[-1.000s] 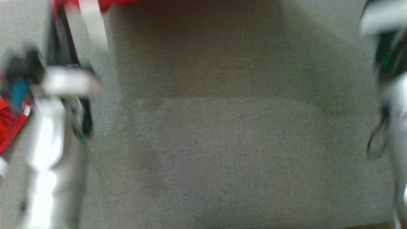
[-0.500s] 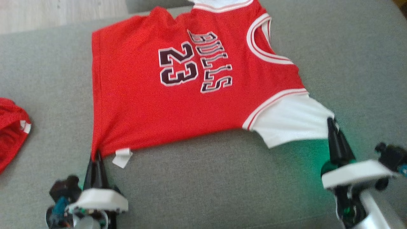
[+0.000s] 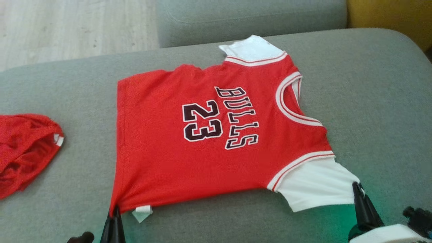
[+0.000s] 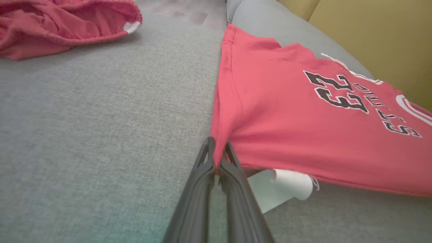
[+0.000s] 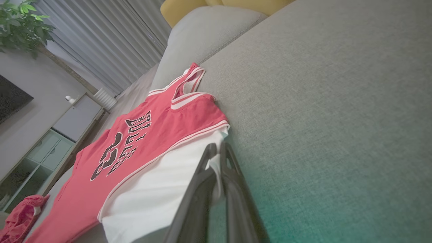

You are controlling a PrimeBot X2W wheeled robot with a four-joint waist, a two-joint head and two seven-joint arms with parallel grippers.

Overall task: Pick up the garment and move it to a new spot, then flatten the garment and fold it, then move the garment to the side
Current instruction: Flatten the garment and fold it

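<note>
A red jersey (image 3: 202, 135) with white sleeves and "BULLS 23" lettering lies spread on the grey sofa cushion (image 3: 371, 84), neck toward the right. My left gripper (image 3: 114, 211) is shut on the jersey's (image 4: 287, 111) near hem corner, and the left wrist view shows the red cloth pinched between the fingers (image 4: 202, 168). A white care label (image 4: 287, 182) curls out beside them. My right gripper (image 3: 357, 189) is shut on the tip of the near white sleeve (image 3: 314, 182); in the right wrist view the gripper (image 5: 217, 158) holds white fabric of the jersey (image 5: 135, 141).
A crumpled pair of red shorts (image 3: 23, 148) lies at the cushion's left edge. A second grey cushion (image 3: 249, 17) sits behind, wooden floor (image 3: 74, 27) to the far left, and a yellow cushion (image 3: 391, 17) at the far right.
The head camera has tilted up, so the whole scene sits lower in view. Both grippers keep their hold on the jersey, which now lies flatter on the cushion.
</note>
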